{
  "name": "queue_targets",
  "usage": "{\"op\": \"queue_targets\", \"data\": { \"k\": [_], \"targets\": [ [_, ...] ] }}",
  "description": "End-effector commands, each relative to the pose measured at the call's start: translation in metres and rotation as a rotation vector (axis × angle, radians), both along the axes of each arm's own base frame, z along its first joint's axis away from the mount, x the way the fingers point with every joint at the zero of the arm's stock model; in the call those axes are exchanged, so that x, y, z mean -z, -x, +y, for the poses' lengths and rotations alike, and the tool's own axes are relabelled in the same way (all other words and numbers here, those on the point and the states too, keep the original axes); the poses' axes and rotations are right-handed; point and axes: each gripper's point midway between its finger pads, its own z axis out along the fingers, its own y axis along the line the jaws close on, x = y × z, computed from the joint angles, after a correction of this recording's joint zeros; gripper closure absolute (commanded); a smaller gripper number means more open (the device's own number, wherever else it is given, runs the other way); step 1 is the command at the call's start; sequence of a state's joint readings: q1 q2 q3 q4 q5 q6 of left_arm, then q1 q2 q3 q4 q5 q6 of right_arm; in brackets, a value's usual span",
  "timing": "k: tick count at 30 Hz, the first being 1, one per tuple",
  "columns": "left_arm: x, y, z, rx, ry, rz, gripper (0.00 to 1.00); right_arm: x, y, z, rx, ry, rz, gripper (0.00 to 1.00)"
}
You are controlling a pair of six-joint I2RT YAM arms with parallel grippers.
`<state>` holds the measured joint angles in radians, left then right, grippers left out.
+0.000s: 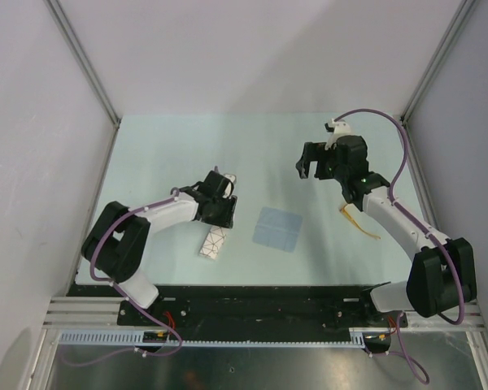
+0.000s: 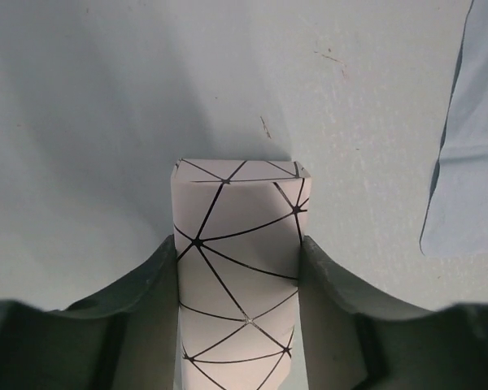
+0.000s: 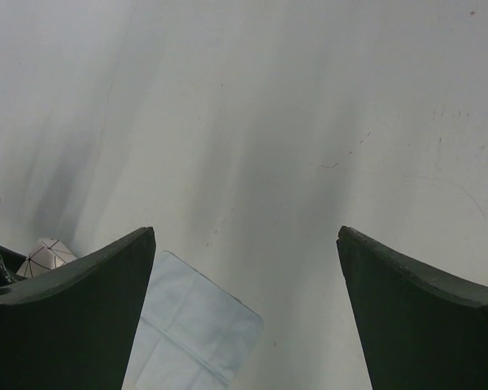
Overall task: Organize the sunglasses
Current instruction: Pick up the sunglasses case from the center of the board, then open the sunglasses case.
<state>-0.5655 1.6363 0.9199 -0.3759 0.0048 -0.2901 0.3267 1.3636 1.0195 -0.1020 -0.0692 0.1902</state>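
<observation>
The sunglasses lie on the table at the right, partly under my right arm; only thin yellow-orange arms show. My right gripper is open and empty, held above the table up and left of them; the right wrist view shows table and part of the blue-grey cloth between its jaws. My left gripper is shut on the white case with black triangle lines. In the left wrist view the case lies lengthwise between both fingers, which touch its sides.
A flat blue-grey cloth lies mid-table between the arms; it also shows in the left wrist view and the right wrist view. White walls close the table at the back and both sides.
</observation>
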Motion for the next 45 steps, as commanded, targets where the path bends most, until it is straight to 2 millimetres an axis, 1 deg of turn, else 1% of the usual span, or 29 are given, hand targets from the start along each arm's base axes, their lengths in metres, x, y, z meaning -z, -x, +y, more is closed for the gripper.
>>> {"op": "queue_targets", "data": {
  "k": [1,2,3,5,8,9,11,12,14,15,16,17,18,20,21,22,23,24,25,26,27,28,29,31,32,36,41,43,45],
  "targets": [
    [-0.012,-0.013,0.000,-0.022,-0.016,-0.052,0.59,-0.018,-0.002,0.001,-0.002,-0.019,-0.037,0.00],
    [-0.014,-0.015,-0.002,-0.022,-0.010,-0.058,0.66,-0.019,-0.001,0.001,-0.001,-0.022,-0.039,0.00],
    [-0.022,-0.019,-0.005,-0.024,0.004,-0.074,0.68,-0.020,-0.001,0.001,0.001,-0.022,-0.039,0.00],
    [-0.031,-0.026,-0.008,-0.024,0.015,-0.096,0.68,-0.025,0.002,0.001,-0.002,-0.031,-0.048,0.00],
    [-0.059,-0.038,-0.016,-0.017,0.039,-0.137,0.68,-0.036,0.005,0.002,-0.004,-0.057,-0.067,0.00],
    [-0.077,-0.049,-0.022,-0.017,0.065,-0.174,0.67,-0.039,0.006,0.003,-0.004,-0.071,-0.070,0.00],
    [-0.097,-0.054,-0.029,-0.005,0.099,-0.188,0.67,-0.047,0.010,0.006,-0.022,-0.099,-0.081,0.00],
    [-0.123,-0.067,-0.035,-0.009,0.138,-0.235,0.66,-0.051,0.011,0.008,-0.031,-0.113,-0.086,0.00],
    [-0.150,-0.069,-0.049,0.028,0.225,-0.238,0.65,-0.057,0.017,0.017,-0.078,-0.159,-0.085,0.01],
    [-0.180,-0.080,-0.054,0.032,0.278,-0.286,0.64,-0.061,0.018,0.022,-0.101,-0.182,-0.088,0.00],
    [-0.196,-0.083,-0.059,0.040,0.321,-0.301,0.64,-0.068,0.025,0.033,-0.160,-0.218,-0.088,0.00],
    [-0.212,-0.082,-0.067,0.069,0.377,-0.299,0.63,-0.073,0.028,0.038,-0.192,-0.236,-0.095,0.00],
    [-0.245,-0.090,-0.070,0.078,0.439,-0.348,0.62,-0.080,0.031,0.043,-0.226,-0.250,-0.110,0.00],
    [-0.279,-0.094,-0.076,0.092,0.521,-0.377,0.61,-0.095,0.041,0.056,-0.322,-0.286,-0.125,0.00],
    [-0.311,-0.094,-0.080,0.116,0.591,-0.406,0.60,-0.103,0.044,0.060,-0.353,-0.298,-0.139,0.00],
    [-0.325,-0.094,-0.082,0.128,0.620,-0.422,0.59,-0.113,0.051,0.067,-0.409,-0.320,-0.148,0.00],
    [-0.352,-0.091,-0.086,0.171,0.675,-0.451,0.59,-0.122,0.057,0.070,-0.440,-0.334,-0.162,0.00],
    [-0.366,-0.088,-0.088,0.184,0.708,-0.457,0.58,-0.136,0.063,0.076,-0.489,-0.360,-0.197,0.00],
    [-0.379,-0.084,-0.091,0.215,0.740,-0.467,0.57,-0.144,0.067,0.079,-0.517,-0.378,-0.214,0.00],
    [-0.402,-0.080,-0.095,0.255,0.777,-0.497,0.57,-0.161,0.072,0.083,-0.550,-0.414,-0.250,0.01],
    [-0.415,-0.067,-0.101,0.325,0.826,-0.480,0.57,-0.172,0.084,0.089,-0.614,-0.432,-0.271,0.00],
    [-0.424,-0.062,-0.104,0.352,0.851,-0.481,0.57,-0.181,0.089,0.093,-0.643,-0.441,-0.295,0.00],
    [-0.442,-0.054,-0.105,0.381,0.881,-0.497,0.57,-0.194,0.092,0.095,-0.664,-0.444,-0.335,0.00],
    [-0.451,-0.044,-0.110,0.433,0.923,-0.470,0.57,-0.207,0.103,0.105,-0.709,-0.446,-0.368,0.00],
    [-0.461,-0.039,-0.110,0.451,0.941,-0.479,0.57,-0.214,0.106,0.107,-0.721,-0.448,-0.391,0.00],
    [-0.474,-0.029,-0.112,0.490,0.974,-0.475,0.57,-0.237,0.121,0.118,-0.770,-0.485,-0.445,0.00],
    [-0.479,-0.019,-0.113,0.523,0.986,-0.478,0.57,-0.252,0.128,0.123,-0.806,-0.519,-0.480,0.00],
    [-0.481,-0.016,-0.114,0.533,0.990,-0.478,0.57,-0.254,0.129,0.127,-0.823,-0.528,-0.476,0.00],
    [-0.482,-0.012,-0.116,0.551,0.995,-0.475,0.57,-0.250,0.129,0.134,-0.845,-0.531,-0.458,0.00]
  ]
}}
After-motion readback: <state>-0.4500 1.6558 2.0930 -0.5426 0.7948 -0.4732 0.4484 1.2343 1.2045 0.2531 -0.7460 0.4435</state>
